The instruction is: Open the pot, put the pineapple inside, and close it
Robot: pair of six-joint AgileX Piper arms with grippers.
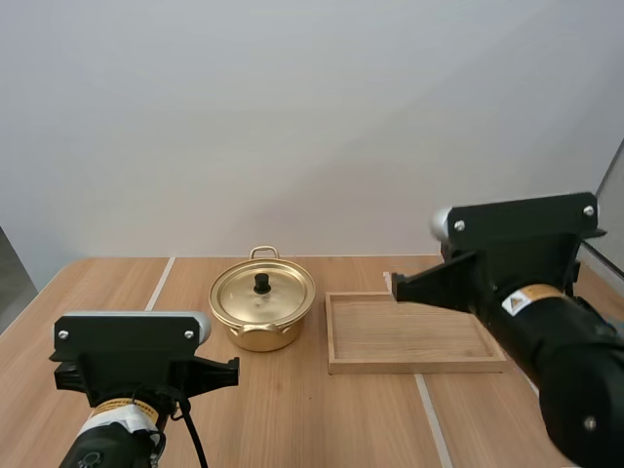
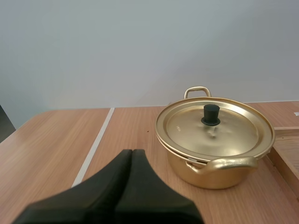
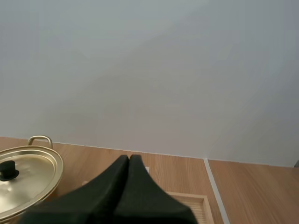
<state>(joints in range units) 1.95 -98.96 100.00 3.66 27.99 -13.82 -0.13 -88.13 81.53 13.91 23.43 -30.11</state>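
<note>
A gold pot (image 1: 261, 314) stands at the table's middle, its lid (image 1: 263, 294) on and topped by a black knob (image 1: 261, 283). In the left wrist view the pot (image 2: 212, 161) sits ahead of my left gripper (image 2: 132, 153), whose fingers lie together as one dark wedge, shut on nothing, well short of it. My right gripper (image 3: 129, 158) is also shut and empty, held above the table with the pot's lid (image 3: 23, 179) off to one side and the wooden tray (image 3: 194, 203) just beyond it.
A shallow wooden tray (image 1: 409, 363) lies to the right of the pot with nothing in it. White seams (image 1: 159, 283) run across the wooden tabletop. A plain pale wall stands behind the table.
</note>
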